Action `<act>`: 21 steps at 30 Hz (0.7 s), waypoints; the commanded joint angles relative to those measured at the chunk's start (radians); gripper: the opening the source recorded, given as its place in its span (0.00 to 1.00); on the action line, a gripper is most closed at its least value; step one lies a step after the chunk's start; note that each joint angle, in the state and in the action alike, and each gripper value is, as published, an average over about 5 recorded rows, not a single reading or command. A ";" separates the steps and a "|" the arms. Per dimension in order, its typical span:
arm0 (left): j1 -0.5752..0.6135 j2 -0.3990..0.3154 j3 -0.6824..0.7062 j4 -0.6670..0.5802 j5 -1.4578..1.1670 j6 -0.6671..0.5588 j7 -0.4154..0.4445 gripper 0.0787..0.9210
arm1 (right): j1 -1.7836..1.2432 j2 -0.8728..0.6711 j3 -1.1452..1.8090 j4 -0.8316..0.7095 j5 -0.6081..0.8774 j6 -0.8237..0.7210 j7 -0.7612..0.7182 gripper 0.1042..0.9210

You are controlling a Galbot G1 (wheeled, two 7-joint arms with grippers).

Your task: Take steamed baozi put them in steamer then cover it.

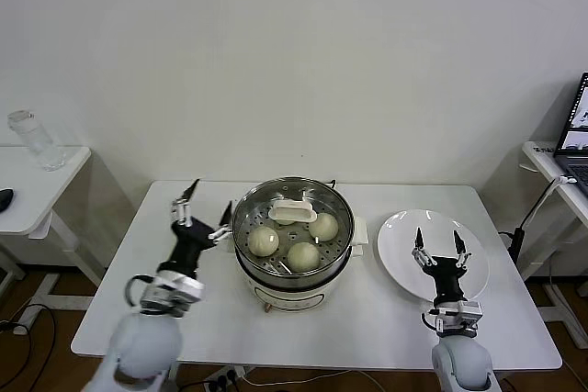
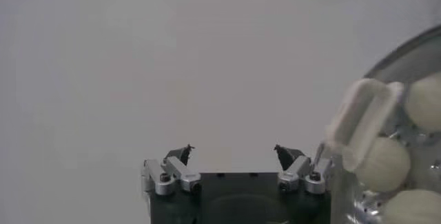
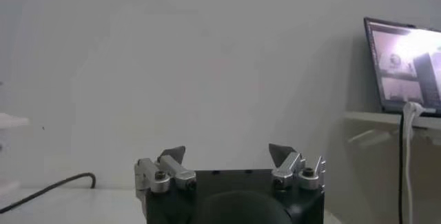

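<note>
The white tabletop (image 1: 367,319) carries everything. Largest on it is the steamer (image 1: 293,289), a round shiny steel pot on a white base with small white side handles, standing near the middle of the tabletop, a little toward its back edge. A clear glass lid with a white handle (image 1: 292,210) sits over the pot's mouth, and through it the perforated tray shows.

Next in size is the flat white plate (image 1: 404,254), bare, lying toward the right edge of the tabletop, apart from the pot.

Inside the steamer lie the steamed baozi (image 1: 264,241): smooth, round, pale cream buns. Three are plain to see through the glass; a fourth is mostly hidden beneath the lid's handle. In the left wrist view they press close together beside that handle.

The left tool (image 1: 204,211) hangs just beside the steamer's left rim, its fingers spread wide and pinching nothing. The right tool (image 1: 439,247) hovers over the plate, near the tabletop's front right, fingers likewise spread wide and holding nothing.
</note>
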 commanded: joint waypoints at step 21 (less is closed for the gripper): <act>0.110 0.008 -0.265 0.368 -0.517 -0.490 0.102 0.88 | -0.108 0.005 -0.026 0.090 0.061 -0.039 -0.009 0.88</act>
